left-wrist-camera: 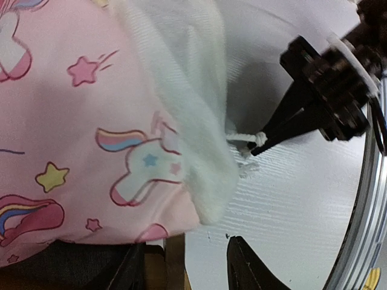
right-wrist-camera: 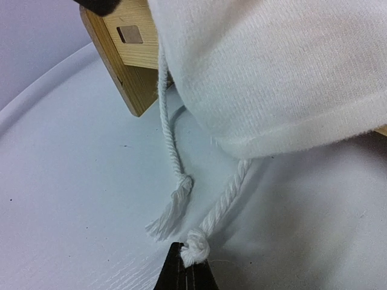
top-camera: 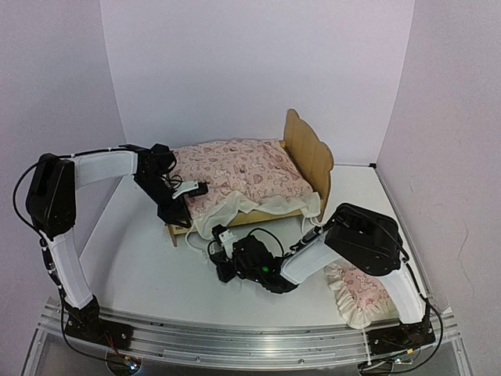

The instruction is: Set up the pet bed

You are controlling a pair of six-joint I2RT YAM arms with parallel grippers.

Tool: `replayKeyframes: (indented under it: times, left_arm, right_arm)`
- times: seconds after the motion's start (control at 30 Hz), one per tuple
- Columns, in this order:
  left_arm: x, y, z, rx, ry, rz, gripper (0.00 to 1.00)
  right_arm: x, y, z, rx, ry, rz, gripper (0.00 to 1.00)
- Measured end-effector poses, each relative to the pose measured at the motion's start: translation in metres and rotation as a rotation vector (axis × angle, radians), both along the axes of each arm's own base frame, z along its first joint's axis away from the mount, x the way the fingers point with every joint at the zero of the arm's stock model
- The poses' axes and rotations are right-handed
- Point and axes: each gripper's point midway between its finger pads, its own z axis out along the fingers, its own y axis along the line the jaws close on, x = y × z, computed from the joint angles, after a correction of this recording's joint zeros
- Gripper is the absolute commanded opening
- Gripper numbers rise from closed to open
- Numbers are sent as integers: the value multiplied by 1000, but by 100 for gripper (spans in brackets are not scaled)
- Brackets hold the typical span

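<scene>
Pet bed (right-wrist-camera: 124, 72) just beyond right gripper (right-wrist-camera: 184, 273), fingertips tight on cord (right-wrist-camera: 227, 196)

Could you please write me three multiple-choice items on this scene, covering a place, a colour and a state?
1. Where is the pink cushion? A out of view; B on the pet bed; C off the bed, at right.
2. What colour is the cord? A white; B black; C red.
3. How is the right end effector? A wide open; B out of view; C shut on the cord's knot.
Answers: 1 B, it covers the frame; 2 A, both wrist views show it; 3 C, its tips pinch the knot.
</scene>
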Motion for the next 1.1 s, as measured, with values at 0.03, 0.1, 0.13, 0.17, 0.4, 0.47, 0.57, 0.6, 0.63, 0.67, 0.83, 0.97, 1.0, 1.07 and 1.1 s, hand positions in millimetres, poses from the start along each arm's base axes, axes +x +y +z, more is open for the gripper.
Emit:
replayKeyframes:
  times: [0.03,0.1,0.13,0.17,0.4,0.47,0.57,0.6,0.63,0.67,0.83,0.97,1.0,1.07,1.1]
  left_arm:
    - [-2,1,4,1,-12,-19,50]
    - [-12,2,14,0,-38,-86,52]
    - [-20,2,20,-2,-42,-133,52]
    - [-27,1,26,-9,-49,-179,52]
    - [-45,-15,49,-48,-166,-347,61]
    - [-38,-20,45,-38,-215,-356,62]
    - [-33,-24,33,-10,-265,-367,60]
    - [-31,-24,28,3,-281,-368,57]
    - [-28,-25,24,14,-299,-367,53]
    - [-25,-26,21,23,-316,-365,48]
    - [-7,-29,13,52,-385,-335,27]
    - [5,-29,11,67,-437,-310,22]
    - [6,-28,8,73,-444,-307,19]
    - [7,-27,4,80,-452,-301,8]
    - [7,-27,3,79,-452,-296,3]
  right_arm:
    - [-1,0,0,-2,5,2,0]
    - [-3,-2,2,-3,15,5,0]
    - [-3,-3,2,-6,20,5,0]
    - [-4,-3,3,-7,27,4,0]
    - [-8,-4,10,-5,50,14,0]
    - [-9,-5,11,-8,60,17,0]
    - [-11,-7,13,-11,70,18,0]
    - [-12,-8,14,-11,72,19,0]
    - [-12,-8,15,-10,74,18,0]
    - [-12,-9,16,-8,75,18,0]
    - [-13,-11,22,2,81,13,0]
    - [-15,-14,19,-3,89,10,0]
    - [-16,-15,18,-7,92,10,0]
    - [-16,-16,15,-14,95,10,0]
    - [-16,-17,15,-15,96,10,0]
